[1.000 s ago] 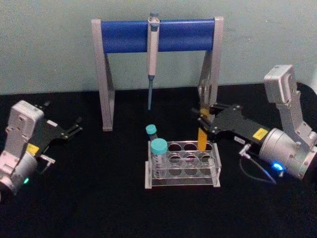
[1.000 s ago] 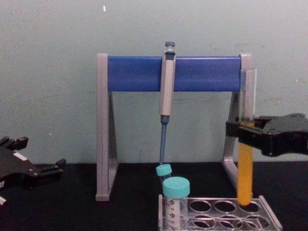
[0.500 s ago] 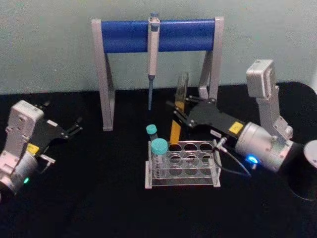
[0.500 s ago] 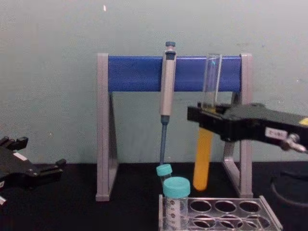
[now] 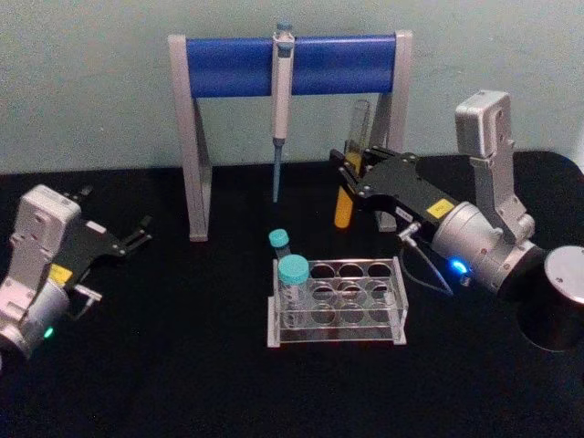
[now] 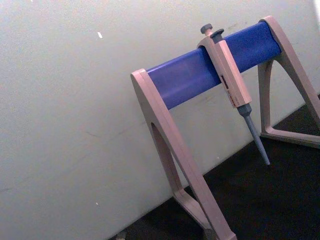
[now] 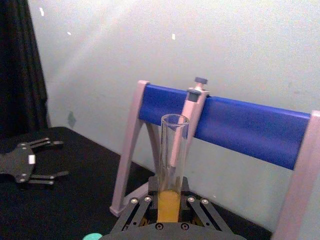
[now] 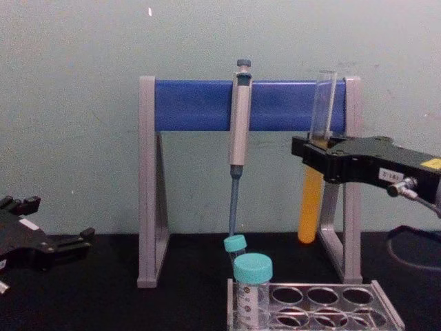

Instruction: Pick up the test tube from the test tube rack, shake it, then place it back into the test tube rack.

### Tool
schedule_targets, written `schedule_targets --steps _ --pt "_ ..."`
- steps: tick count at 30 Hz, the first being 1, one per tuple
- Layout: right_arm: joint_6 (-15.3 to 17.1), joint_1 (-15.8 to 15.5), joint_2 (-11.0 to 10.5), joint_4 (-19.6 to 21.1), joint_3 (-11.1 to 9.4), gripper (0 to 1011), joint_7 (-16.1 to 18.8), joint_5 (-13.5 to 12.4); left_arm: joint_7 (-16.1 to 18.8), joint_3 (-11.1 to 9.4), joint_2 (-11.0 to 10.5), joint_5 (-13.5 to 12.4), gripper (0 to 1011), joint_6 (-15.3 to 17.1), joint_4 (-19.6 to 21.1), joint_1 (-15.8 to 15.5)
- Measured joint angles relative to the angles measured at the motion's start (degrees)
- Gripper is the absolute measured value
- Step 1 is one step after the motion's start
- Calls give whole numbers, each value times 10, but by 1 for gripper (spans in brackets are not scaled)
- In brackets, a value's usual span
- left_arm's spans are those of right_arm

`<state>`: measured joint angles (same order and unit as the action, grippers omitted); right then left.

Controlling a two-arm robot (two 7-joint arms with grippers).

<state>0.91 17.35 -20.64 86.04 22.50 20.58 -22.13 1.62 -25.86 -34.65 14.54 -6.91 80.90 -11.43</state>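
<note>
The test tube [image 5: 344,206] is a thin, capless glass tube with orange-yellow liquid in its lower half. It hangs slightly tilted in the air, above and behind the test tube rack [image 5: 338,338], clear of its holes. My right gripper [image 5: 352,173] is shut on the tube's middle; the chest view shows the test tube [image 8: 309,207] well above the rack [image 8: 384,308], held by the right gripper [image 8: 311,156]. In the right wrist view the tube [image 7: 172,150] rises between the fingers. My left gripper [image 5: 139,234] rests open at the far left of the table.
The grey-and-blue pipette stand [image 5: 228,66] stands close behind the tube, with a pipette [image 5: 281,100] hanging from it. Two teal-capped tubes [image 5: 293,270] sit at the rack's left end. The black cylinder [image 5: 555,310] at the right edge is part of my right arm.
The right gripper has lifted the test tube out of the rack's rear right hole, swung it left, then raised it higher and back to the right. The left arm has not moved.
</note>
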Motion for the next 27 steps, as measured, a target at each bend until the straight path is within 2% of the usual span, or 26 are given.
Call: schedule_targets --steps 7,27 --pt "7 -7 3 0 -11 230 -2 8 0 0 0 0 1002 0 0 0" --pt "14 -14 7 6 -21 230 7 14 0 0 0 0 1001 0 0 0"
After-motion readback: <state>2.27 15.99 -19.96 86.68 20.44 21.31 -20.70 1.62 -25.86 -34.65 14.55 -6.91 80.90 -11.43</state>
